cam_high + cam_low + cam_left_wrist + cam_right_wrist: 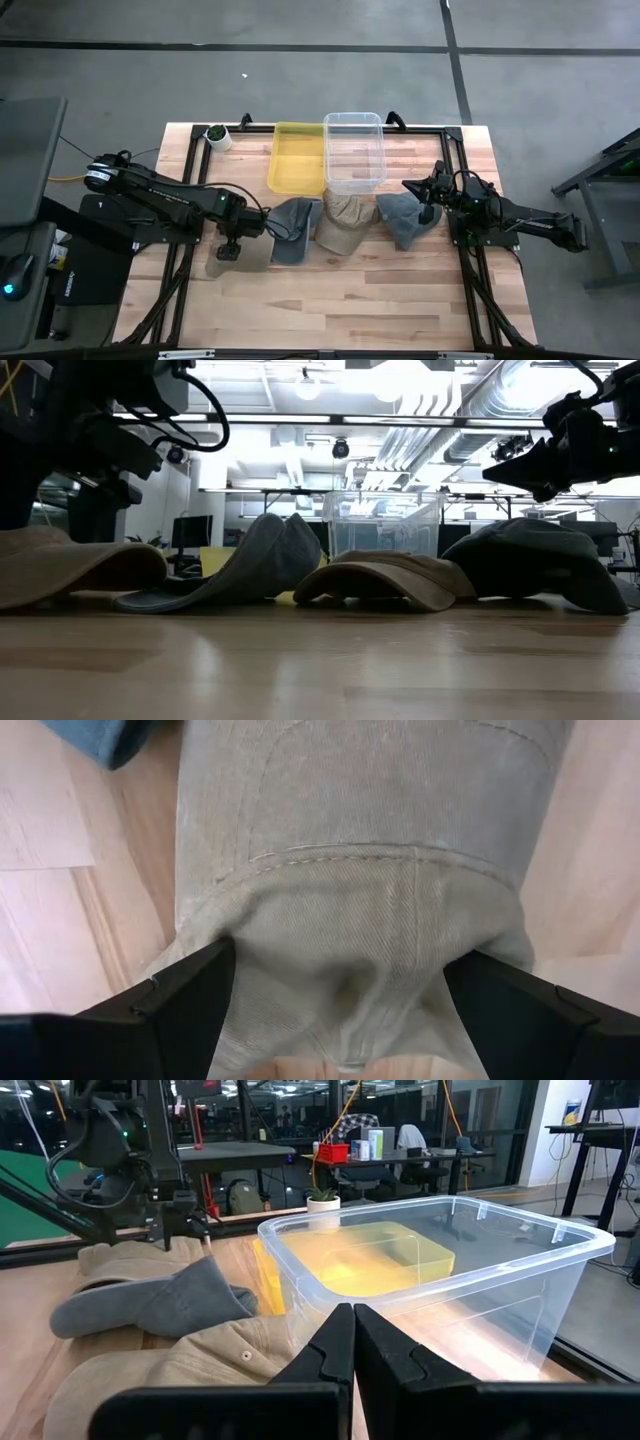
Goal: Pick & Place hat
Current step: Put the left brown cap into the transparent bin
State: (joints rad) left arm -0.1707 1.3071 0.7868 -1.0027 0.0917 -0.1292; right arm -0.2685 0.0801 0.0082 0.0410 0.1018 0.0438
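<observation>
Several caps lie in a row on the table. A beige cap (pixel 215 265) (pixel 70 565) is nearest the left edge. Beside it come a blue-grey cap (pixel 293 228), a tan cap (pixel 340 222) and a grey cap (pixel 405 218). My left gripper (pixel 228 245) (pixel 340 970) is open above the beige cap (pixel 350 840), pointing down, one finger on either side of its crown. My right gripper (pixel 425 195) (pixel 352 1340) is shut and holds nothing. It hovers over the grey cap (pixel 530 560), pointing toward the bins. My left gripper points down over the beige cap, which lies flat on the table. Its two fingers (pixel 190 1000) flank the cap's crown (pixel 340 950). The cloth reaches up to both fingers, but I cannot tell whether they touch it.
A yellow bin (pixel 298 157) and a clear plastic bin (pixel 353 150) (pixel 450 1270) stand side by side at the far edge, behind the caps. A small potted plant (pixel 217 135) sits at the far left corner. Bare wood lies toward the near edge.
</observation>
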